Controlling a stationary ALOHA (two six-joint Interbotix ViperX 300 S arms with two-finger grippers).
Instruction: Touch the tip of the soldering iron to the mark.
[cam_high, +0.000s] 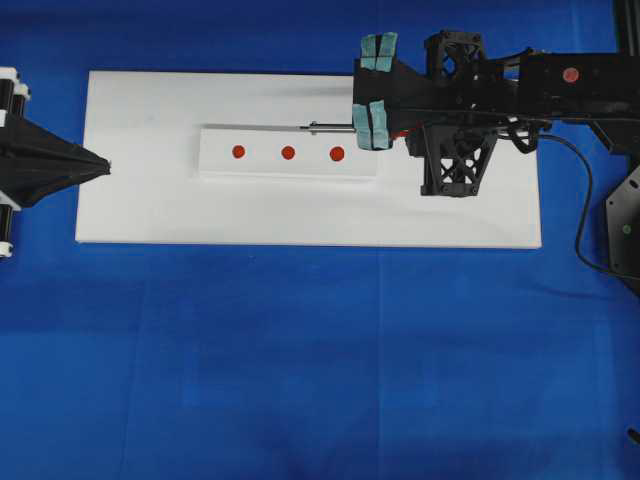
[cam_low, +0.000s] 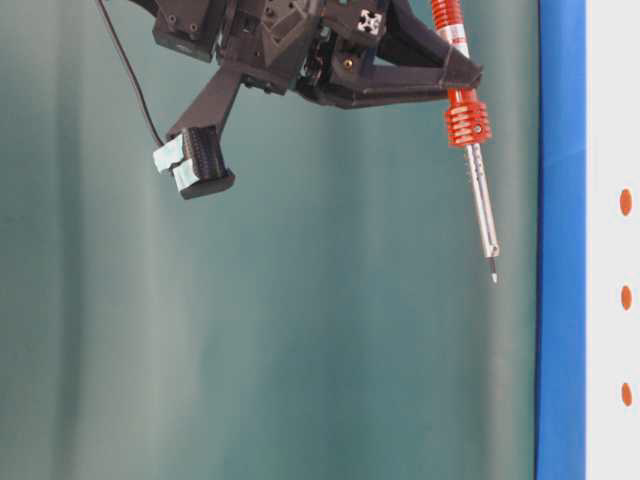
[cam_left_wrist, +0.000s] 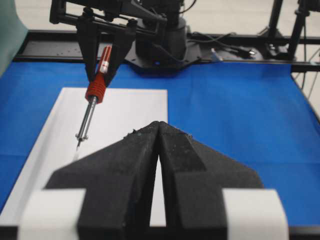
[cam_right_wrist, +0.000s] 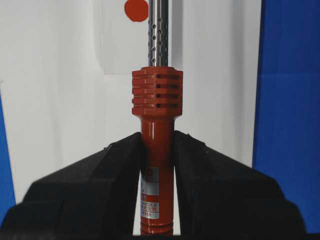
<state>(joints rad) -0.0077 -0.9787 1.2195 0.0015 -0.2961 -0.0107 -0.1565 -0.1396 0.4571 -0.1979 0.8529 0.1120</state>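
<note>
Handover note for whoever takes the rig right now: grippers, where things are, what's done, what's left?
Right gripper: shut on the soldering iron, gripping its red handle.
Left gripper: shut, empty, parked at the left end of the white board.
Iron tip: in the air, short of the strip with three red dots.
Done: iron picked up and aimed.
Left: touch the tip to the mark.

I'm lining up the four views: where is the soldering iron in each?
Overhead: soldering iron, shaft only, upper middle, above the right dot.
Table-level: upper right, tip clear of the board.
Left wrist: upper left.
Right wrist: centre, clamped.
Shared landmark: the white board.
</note>
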